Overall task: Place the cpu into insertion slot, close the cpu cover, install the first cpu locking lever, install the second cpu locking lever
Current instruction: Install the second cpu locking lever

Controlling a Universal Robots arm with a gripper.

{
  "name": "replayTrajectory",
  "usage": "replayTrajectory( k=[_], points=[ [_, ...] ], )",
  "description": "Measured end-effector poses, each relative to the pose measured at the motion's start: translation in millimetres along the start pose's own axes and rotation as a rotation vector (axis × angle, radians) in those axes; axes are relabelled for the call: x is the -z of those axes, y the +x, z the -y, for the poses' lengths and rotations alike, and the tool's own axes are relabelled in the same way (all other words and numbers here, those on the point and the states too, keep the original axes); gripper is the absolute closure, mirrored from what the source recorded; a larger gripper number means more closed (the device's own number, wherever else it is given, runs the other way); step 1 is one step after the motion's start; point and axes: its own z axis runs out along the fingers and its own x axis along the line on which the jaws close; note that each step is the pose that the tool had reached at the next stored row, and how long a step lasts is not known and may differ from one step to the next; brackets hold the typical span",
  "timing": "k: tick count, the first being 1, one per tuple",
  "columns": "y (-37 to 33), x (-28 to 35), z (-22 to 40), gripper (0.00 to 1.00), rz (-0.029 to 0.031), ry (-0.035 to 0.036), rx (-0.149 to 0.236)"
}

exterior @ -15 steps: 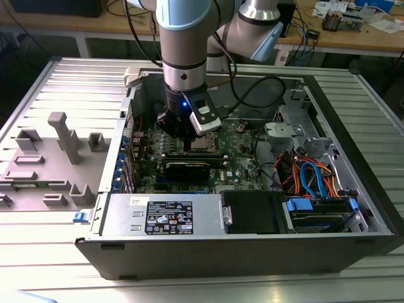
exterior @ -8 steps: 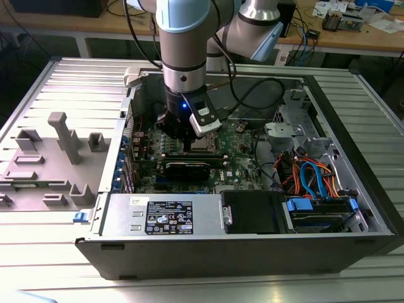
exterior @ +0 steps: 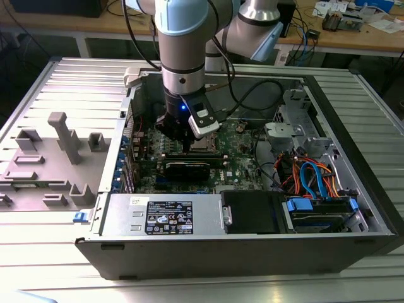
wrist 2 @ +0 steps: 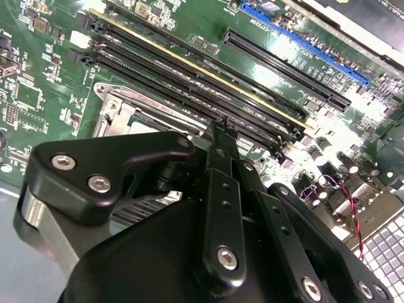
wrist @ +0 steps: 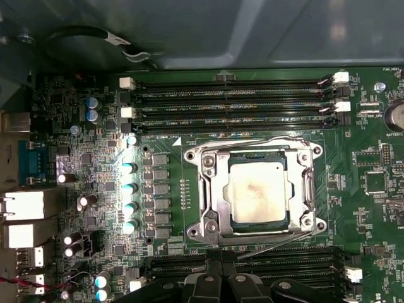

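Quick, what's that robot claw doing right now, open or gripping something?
Gripper: looks shut, with nothing held, beside the cpu cover.

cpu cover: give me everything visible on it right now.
The cpu cover is a thin silvery metal frame with a square cut-out, lying flat and closed over the insertion slot on the green motherboard. The cpu shows through its opening, dull grey. Wire levers run along its edges. The gripper sits near one edge, not touching it.
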Motion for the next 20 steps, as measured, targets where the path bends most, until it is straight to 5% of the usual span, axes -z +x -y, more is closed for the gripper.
replayTrajectory(
  k=[20],
  points=[
    [3.0,-7.5,-1.8,0.89,0.0015,-0.0083,0.051]
  ],
)
